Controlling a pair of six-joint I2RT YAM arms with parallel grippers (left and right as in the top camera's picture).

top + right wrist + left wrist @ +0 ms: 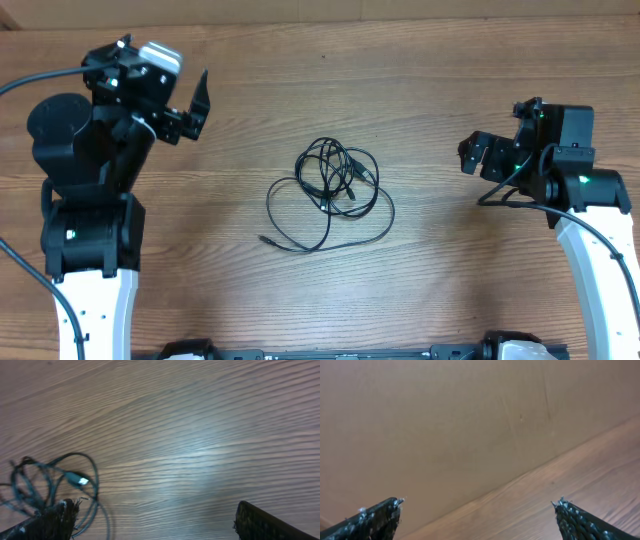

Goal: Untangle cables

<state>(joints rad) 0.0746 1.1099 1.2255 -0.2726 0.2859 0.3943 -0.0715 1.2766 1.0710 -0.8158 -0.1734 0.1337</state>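
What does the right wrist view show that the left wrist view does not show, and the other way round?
Only the right wrist view shows the cables, a tangled bunch at the lower left, with one small plug visible. Only the left wrist view shows a plain brown wall rising behind the table. Both views show the wooden table and their own pincer, the left pincer and the right pincer, each open with nothing between its tips.
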